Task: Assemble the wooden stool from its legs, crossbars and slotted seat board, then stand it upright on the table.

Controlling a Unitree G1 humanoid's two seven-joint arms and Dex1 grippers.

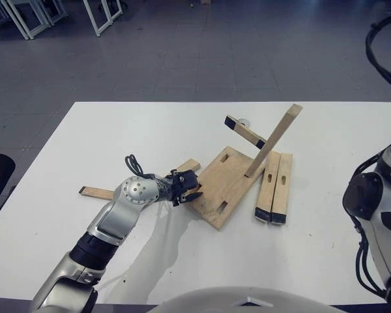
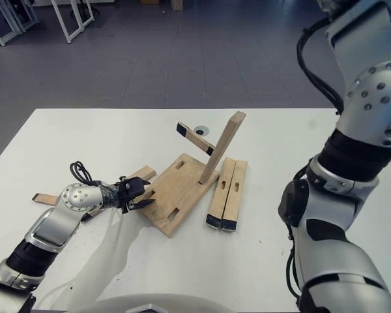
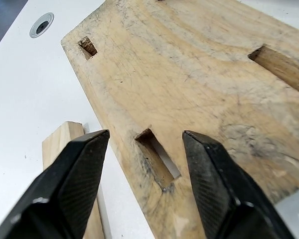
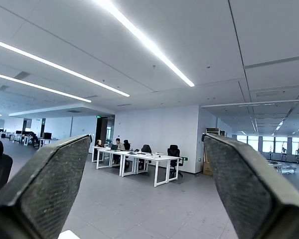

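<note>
The seat board (image 3: 199, 84) is pale bare wood — visible grain, grey scuffs, splintery slot edges. The legs (image 1: 275, 186) are the same unfinished wood, with matt black ends. The table (image 1: 117, 130) is smooth white with a faint sheen. The left gripper (image 3: 145, 135) has black cross-hatched pads; the right gripper (image 4: 147, 138), grainy grey ones.

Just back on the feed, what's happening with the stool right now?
The left hand is open at the left edge of the seat board, straddling an empty slot. One leg stands tilted in the board, with a crossbar sticking out from it. Two more legs lie flat beside the board. The right hand is raised, open and empty.
</note>
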